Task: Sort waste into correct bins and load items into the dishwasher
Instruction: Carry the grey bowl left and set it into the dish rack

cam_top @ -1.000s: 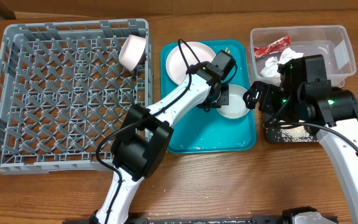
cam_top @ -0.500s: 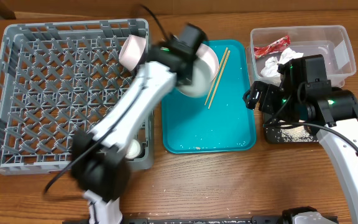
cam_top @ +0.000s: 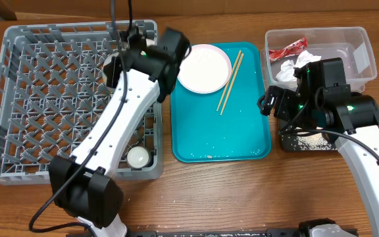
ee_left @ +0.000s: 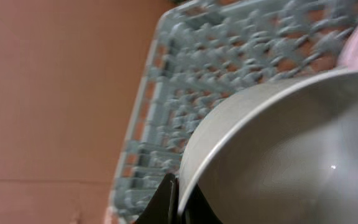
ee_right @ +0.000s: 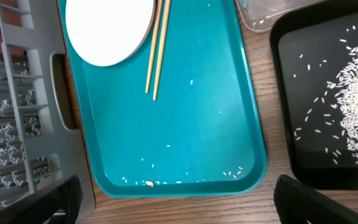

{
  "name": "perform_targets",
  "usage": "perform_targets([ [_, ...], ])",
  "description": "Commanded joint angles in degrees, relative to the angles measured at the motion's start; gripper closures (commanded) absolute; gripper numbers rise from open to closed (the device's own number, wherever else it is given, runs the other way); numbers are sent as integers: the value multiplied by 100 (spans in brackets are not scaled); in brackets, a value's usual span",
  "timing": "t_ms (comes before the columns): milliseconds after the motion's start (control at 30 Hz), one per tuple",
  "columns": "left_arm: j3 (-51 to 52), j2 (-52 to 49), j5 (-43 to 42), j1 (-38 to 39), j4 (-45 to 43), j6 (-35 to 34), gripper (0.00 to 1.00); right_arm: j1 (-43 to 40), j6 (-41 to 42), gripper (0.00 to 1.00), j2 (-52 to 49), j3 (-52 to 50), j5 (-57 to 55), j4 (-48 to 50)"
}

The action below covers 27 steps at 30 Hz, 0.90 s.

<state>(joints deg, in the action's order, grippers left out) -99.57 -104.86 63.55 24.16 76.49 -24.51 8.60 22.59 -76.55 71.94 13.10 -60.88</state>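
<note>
The left gripper (ee_left: 176,198) pinches the rim of a white bowl (ee_left: 278,149) above the grey dish rack (cam_top: 45,99); the right gripper (ee_right: 178,193) hangs spread by the teal tray (ee_right: 191,124), where a plate (cam_top: 204,68) and chopsticks (cam_top: 229,82) lie.

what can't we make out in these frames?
- Bowl: left wrist view is blurred and cut off by the edges; overhead, the left arm hides it.
- Black tray: overhead, the right arm covers most of it; the right wrist view cuts it at the edge.
- Tissue: overhead, partly under the right arm.
</note>
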Motion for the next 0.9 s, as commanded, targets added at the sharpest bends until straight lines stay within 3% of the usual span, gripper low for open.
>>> perform_targets([
  [0, 592, -83, 1231, 11, -31, -601, 96, -37, -13, 0, 26, 109, -44, 31],
  [133, 1272, -83, 1803, 13, -323, -835, 96, -37, -13, 0, 26, 109, -44, 31],
  [633, 2500, -83, 1790, 223, -2170, -828, 96, -37, -13, 0, 26, 109, -44, 31],
  [867, 2688, -83, 1731, 223, -2323, -828, 96, -37, -13, 0, 26, 109, -42, 31],
])
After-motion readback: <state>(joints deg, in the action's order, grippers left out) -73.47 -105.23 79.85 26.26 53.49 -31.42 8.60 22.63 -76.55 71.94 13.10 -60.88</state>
